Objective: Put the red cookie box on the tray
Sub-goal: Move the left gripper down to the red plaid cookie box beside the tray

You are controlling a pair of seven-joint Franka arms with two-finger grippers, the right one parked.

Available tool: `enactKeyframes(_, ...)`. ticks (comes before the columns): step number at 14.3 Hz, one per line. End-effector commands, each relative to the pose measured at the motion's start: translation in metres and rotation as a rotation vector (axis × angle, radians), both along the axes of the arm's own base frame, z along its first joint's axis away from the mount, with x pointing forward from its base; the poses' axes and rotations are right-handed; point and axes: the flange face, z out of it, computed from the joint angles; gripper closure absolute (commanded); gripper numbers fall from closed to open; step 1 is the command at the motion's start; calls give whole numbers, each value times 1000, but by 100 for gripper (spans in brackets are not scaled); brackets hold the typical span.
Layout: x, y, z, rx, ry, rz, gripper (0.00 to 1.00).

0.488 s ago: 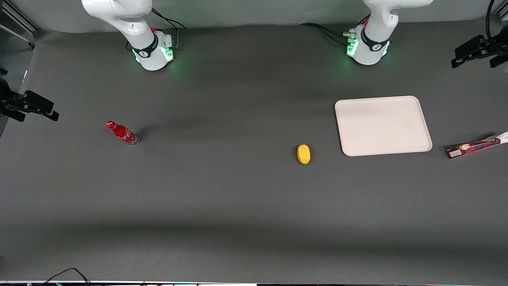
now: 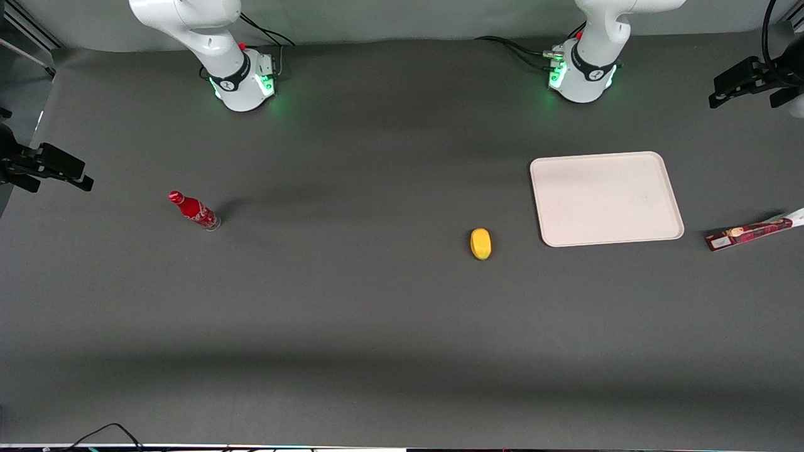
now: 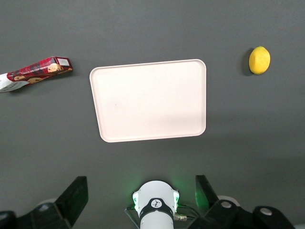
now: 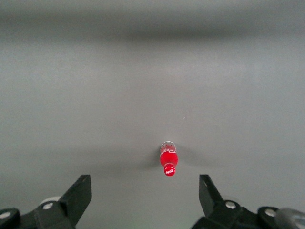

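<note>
Barely anything's different from half a second ago, the gripper (image 2: 750, 81) still near the working arm's end of the table; the objects sit exactly where they were. It hangs high over the table (image 2: 352, 314), fingers (image 3: 71, 198) spread wide with nothing between them. Red cookie box (image 2: 747, 232) lies flat on the table toward the working arm's end, just beside the tray (image 2: 606, 198) but not touching it, white label end pointing away from the tray. Yellow lemon (image 2: 480, 243) sits near the tray's corner nearest the front camera. Small red bottle (image 2: 193, 210) stands well apart, toward the parked arm's end.
</note>
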Motion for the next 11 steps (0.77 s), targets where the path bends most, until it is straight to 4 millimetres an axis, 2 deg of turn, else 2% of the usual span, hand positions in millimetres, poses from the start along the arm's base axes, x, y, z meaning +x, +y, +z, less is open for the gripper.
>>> enactKeyframes(1,3,19,-1,15,7,30,0)
enactKeyframes(2,8,49,-4,5,-1,54,0)
enactKeyframes(5,23,126,-35,-16,40,-174,0)
enactKeyframes(8,37,195,-86,-71,80,-402,0)
enactKeyframes(10,49,235,-127,-86,104,-525,0)
enactKeyframes(11,56,248,-150,-93,113,-590,0)
